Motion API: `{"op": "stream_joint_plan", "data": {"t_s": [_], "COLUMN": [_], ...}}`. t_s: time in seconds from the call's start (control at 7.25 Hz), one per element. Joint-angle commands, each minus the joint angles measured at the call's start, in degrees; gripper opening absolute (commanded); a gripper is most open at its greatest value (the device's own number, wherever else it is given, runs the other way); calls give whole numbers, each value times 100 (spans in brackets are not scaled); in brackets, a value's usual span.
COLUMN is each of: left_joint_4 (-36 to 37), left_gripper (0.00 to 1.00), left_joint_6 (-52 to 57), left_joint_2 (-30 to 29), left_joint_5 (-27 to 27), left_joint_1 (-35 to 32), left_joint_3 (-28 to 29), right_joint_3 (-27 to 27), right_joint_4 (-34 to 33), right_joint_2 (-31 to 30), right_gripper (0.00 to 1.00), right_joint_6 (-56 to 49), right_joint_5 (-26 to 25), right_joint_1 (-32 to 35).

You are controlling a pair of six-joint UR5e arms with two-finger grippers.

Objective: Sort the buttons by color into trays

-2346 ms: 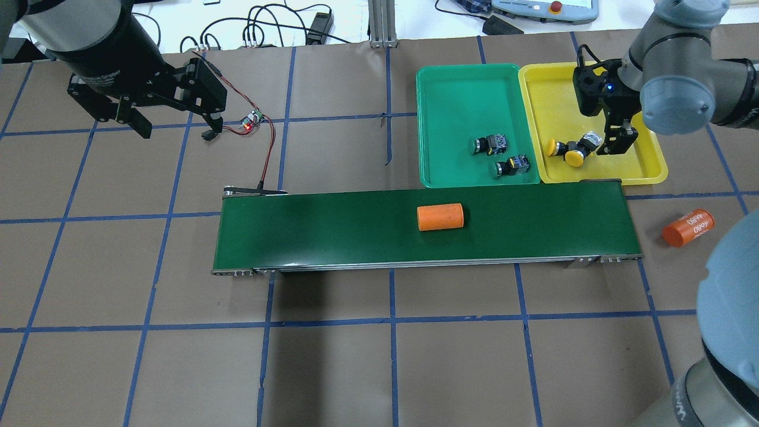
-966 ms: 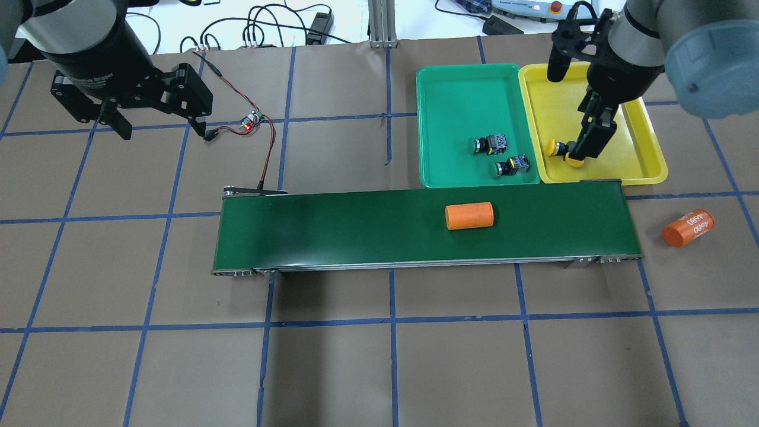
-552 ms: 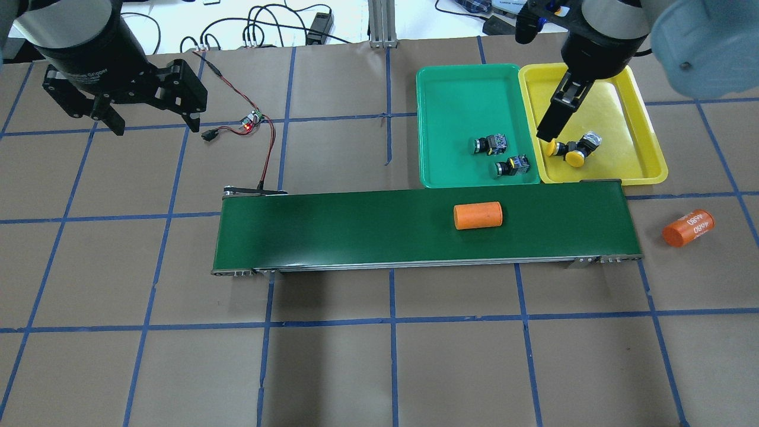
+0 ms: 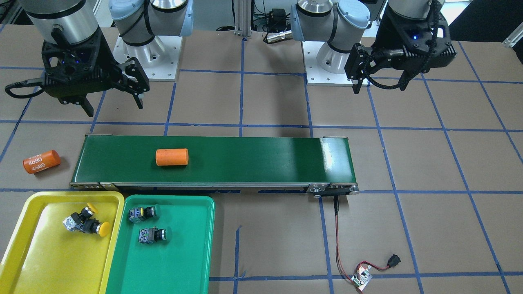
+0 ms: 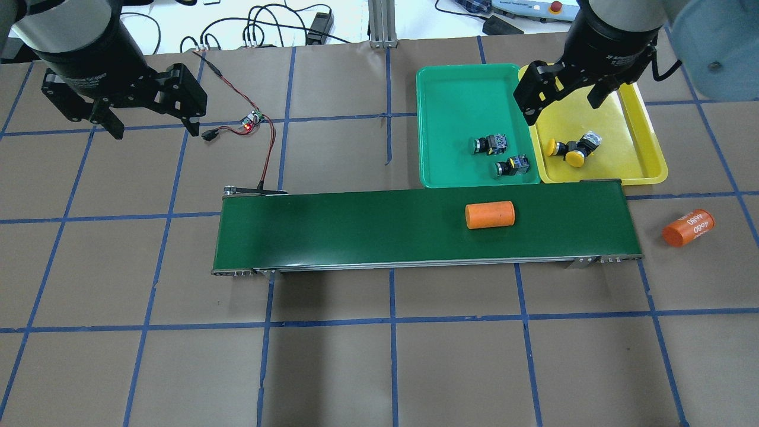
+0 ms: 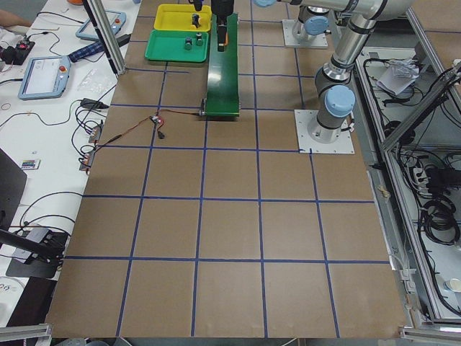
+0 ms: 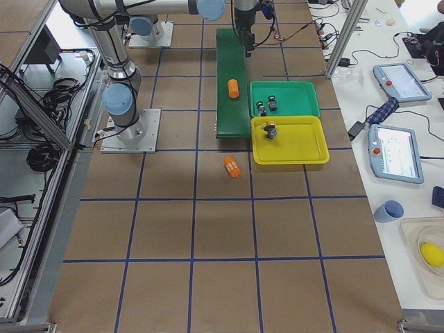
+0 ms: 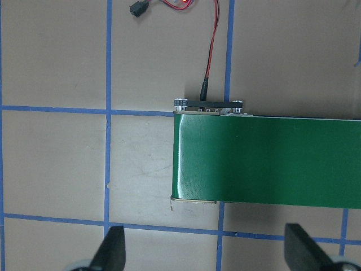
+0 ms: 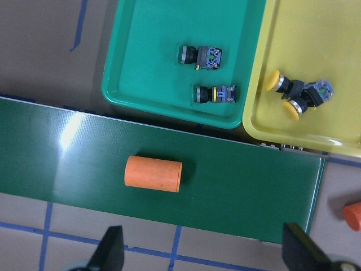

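Two yellow buttons lie touching each other in the yellow tray. Two green buttons lie in the green tray. They also show in the front view, yellow buttons and green buttons, and in the right wrist view, yellow buttons and green buttons. My right gripper is open and empty, raised over the trays' shared edge. My left gripper is open and empty, high over the table's far left, away from the trays.
A long dark green conveyor belt runs in front of the trays and carries an orange cylinder. A second orange cylinder lies on the table right of the belt. A small circuit board with red wires lies near the belt's left end.
My right gripper has risen out of the yellow tray, turned and shifted left, leaving both yellow buttons there. The orange cylinder on the belt has moved right. My left gripper has shifted slightly.
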Motion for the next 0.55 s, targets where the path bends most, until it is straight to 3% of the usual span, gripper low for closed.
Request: {"op": "stream_joint_plan", "data": {"t_s": [0.0, 0.28, 0.41], "left_joint_4": [-194, -257, -309], "left_gripper": [100, 100, 100], "left_joint_6": [-1, -1, -1], "left_joint_2": [60, 60, 77], "left_joint_5": [14, 14, 14], "left_joint_1": [-2, -2, -2], "left_joint_3": [50, 68, 16], "right_joint_3": [-47, 67, 120], "right_joint_4": [90, 56, 116], "right_joint_2": [-164, -524, -403], "right_gripper": [100, 100, 100], "right_joint_6": [960, 689, 731], "right_joint_5": [70, -8, 44], "right_joint_1": [3, -23, -15]}}
